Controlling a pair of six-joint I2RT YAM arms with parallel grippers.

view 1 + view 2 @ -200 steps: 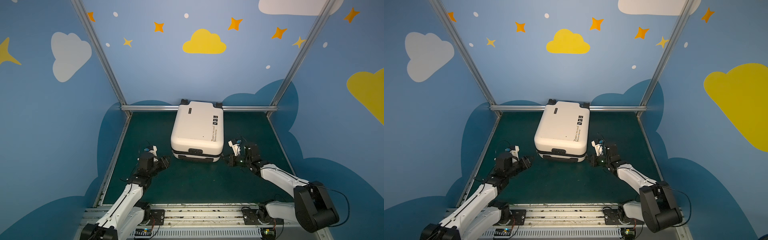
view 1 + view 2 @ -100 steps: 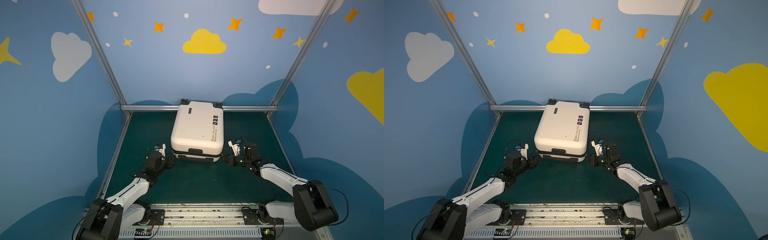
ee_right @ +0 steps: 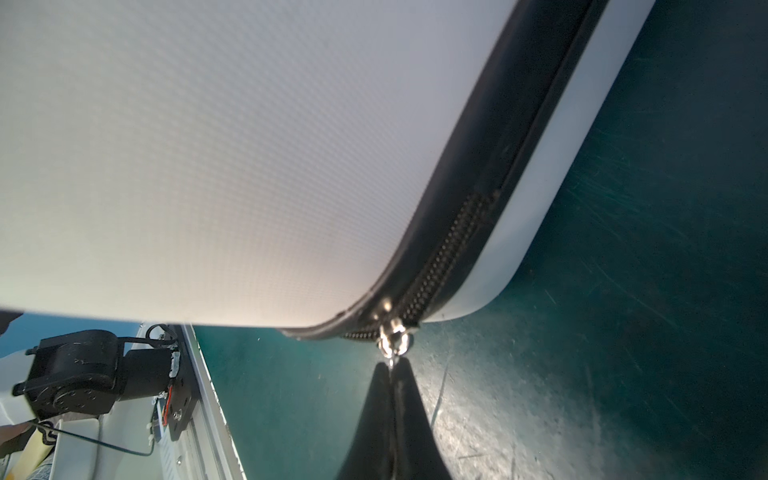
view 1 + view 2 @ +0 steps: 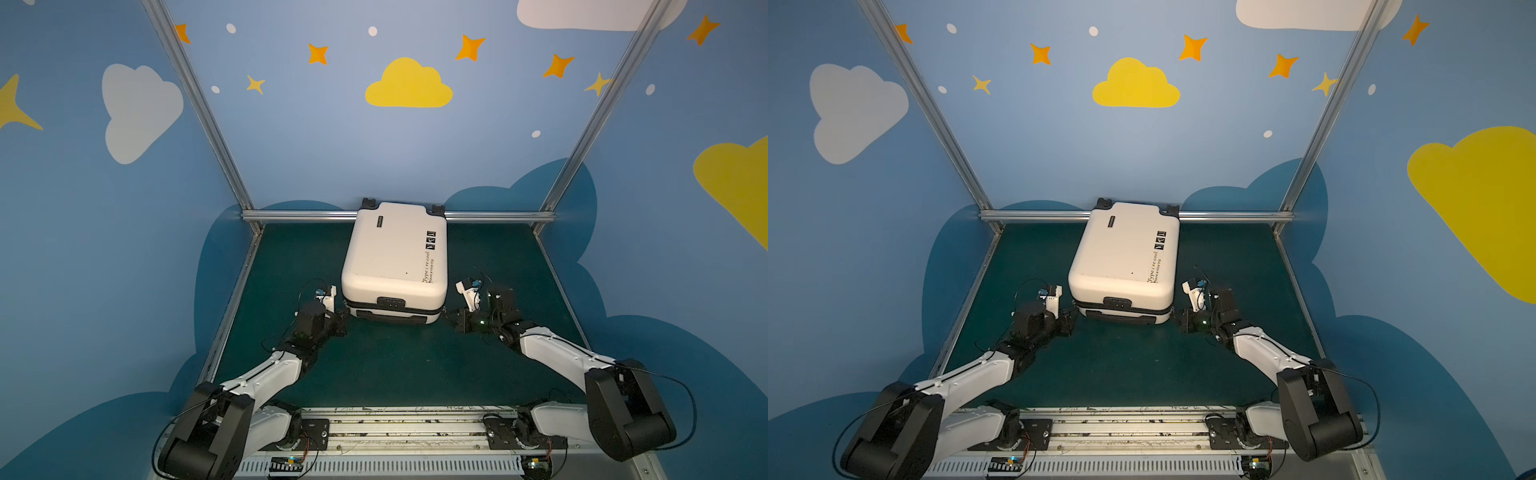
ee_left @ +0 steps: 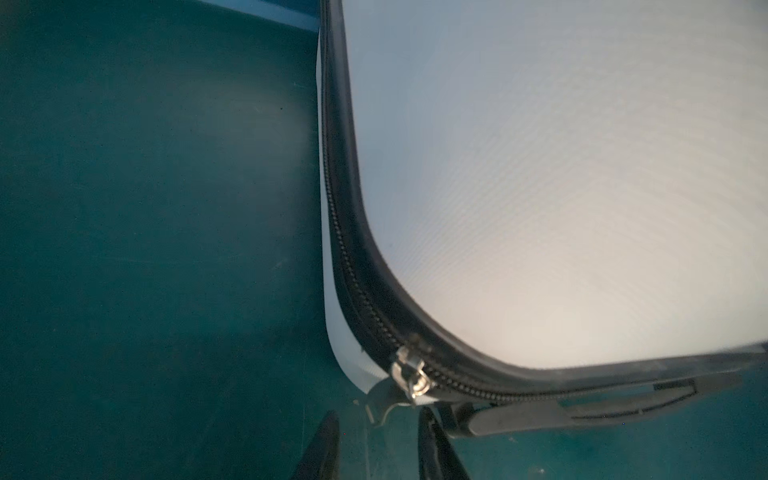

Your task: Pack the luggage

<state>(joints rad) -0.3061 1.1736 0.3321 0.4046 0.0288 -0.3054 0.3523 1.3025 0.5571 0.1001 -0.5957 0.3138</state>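
The luggage (image 4: 395, 257) (image 4: 1125, 257) is a cream-white hard-shell suitcase lying flat and closed on the green mat, wheels toward the back rail. My left gripper (image 4: 343, 321) (image 5: 378, 417) is low at its front left corner. The jaws stand open, and the silver zipper pull (image 5: 409, 376) has its tab hanging between the two fingertips, touching neither. At the front right corner my right gripper (image 4: 451, 320) (image 3: 390, 365) is shut on a second zipper pull (image 3: 392, 334) of the black zipper band (image 3: 449, 257).
Aluminium frame rails (image 4: 299, 215) border the green mat (image 4: 395, 365) at the back and sides, with blue walls behind. The suitcase's black handle (image 5: 582, 409) sticks out beside the left fingers. The arm bases sit on the front rail (image 4: 399, 424).
My left arm has dropped and reached forward to the suitcase's front left corner, and its jaws have narrowed. The right arm and the suitcase have stayed put.
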